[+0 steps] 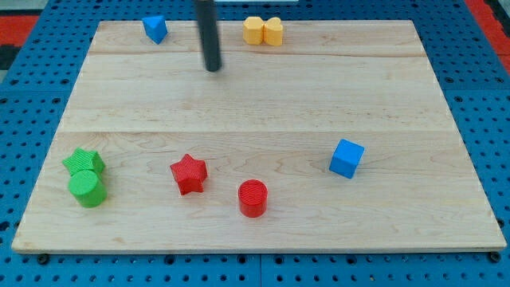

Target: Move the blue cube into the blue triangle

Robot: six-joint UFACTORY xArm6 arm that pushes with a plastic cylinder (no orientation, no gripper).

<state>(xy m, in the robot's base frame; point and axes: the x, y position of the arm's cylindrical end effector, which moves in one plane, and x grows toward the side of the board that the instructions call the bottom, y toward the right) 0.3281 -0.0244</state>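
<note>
At the view's far left, near the bottom of the wooden board (263, 112), two green blocks touch: a green star (84, 162) above and a green cylinder (87, 189) just below it. To their right, still in the lower part of the board, lies a red star (189, 173), and a little further right and lower stands a red cylinder (253, 198), near the star but apart from it.

Up at the view's top, left of centre, sits the blue triangle (154, 28) — close to the board's upper edge. Just to its right the dark rod comes down from the top of the picture, and my tip (213, 68) rests on bare wood below and to the right of the triangle, touching no block. There is no gripper here, only the rod, so nothing is grasped or released.

Further right along the top edge, two yellow blocks touch side by side: the left yellow block (253, 30) and the right yellow block (273, 31); I cannot make out their exact shapes.

The blue cube (347, 158) lies at the view's right, in the lower half, alone — well apart from my tip and from the blue triangle, which is diagonally across the board.
</note>
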